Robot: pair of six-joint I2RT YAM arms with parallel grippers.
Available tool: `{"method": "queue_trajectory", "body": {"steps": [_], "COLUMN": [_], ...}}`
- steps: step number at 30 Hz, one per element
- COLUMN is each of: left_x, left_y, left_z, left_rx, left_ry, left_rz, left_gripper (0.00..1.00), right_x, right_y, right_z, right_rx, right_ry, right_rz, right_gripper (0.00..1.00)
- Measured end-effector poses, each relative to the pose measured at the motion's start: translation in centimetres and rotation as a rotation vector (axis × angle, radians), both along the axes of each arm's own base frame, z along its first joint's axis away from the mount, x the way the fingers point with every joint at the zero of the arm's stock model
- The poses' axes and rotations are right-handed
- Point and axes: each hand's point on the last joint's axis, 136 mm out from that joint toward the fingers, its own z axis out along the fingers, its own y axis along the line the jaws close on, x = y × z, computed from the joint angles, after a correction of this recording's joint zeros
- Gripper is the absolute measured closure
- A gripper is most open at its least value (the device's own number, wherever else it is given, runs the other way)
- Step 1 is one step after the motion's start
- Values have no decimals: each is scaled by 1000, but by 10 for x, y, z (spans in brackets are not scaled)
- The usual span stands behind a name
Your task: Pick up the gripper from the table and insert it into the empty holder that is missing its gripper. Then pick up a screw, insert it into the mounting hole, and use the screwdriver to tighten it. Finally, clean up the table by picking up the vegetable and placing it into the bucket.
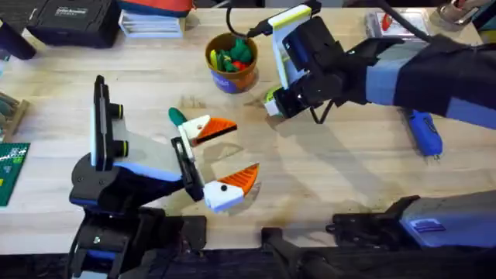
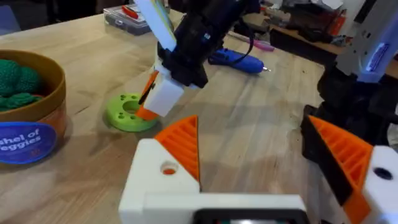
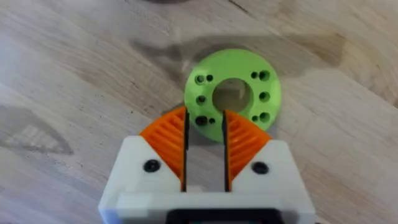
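Note:
My right gripper [image 1: 273, 105] hangs just above a flat lime-green disc with holes [image 3: 233, 93], its orange pads [image 3: 168, 140] a narrow gap apart with nothing seen between them. My left gripper [image 1: 221, 159] is wide open over bare table left of the disc. The bucket [image 1: 231, 74] stands behind, holding green and red toy pieces. A dark green vegetable piece [image 1: 177, 116] lies beside my left gripper's far finger. The blue screwdriver [image 1: 425, 132] lies on the table at the right. The loose gripper, the holder and the screw are out of view.
A black case [image 1: 70, 19] and stacked boxes sit at the back left. A clear-lidded parts box [image 1: 391, 23] is at the back right, and a green circuit board [image 1: 12, 167] at the left edge. Bare wood lies between disc and screwdriver.

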Motion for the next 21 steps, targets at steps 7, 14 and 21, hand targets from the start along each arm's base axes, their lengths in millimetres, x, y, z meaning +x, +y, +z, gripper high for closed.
{"method": "queue_trajectory", "body": {"steps": [7,14,21], "left_x": [0,0,0], "left_y": [0,0,0], "left_z": [0,0,0], "left_rx": [0,0,0], "left_ry": [1,1,0], "left_rz": [1,1,1], "left_gripper": [31,30,31], "right_x": [-4,2,5], "right_y": [6,2,1], "right_z": [-11,-10,-10], "right_rx": [-29,-65,-76], "right_ry": [12,-17,-31], "right_rz": [26,10,4], "right_gripper": [816,988,995]}}
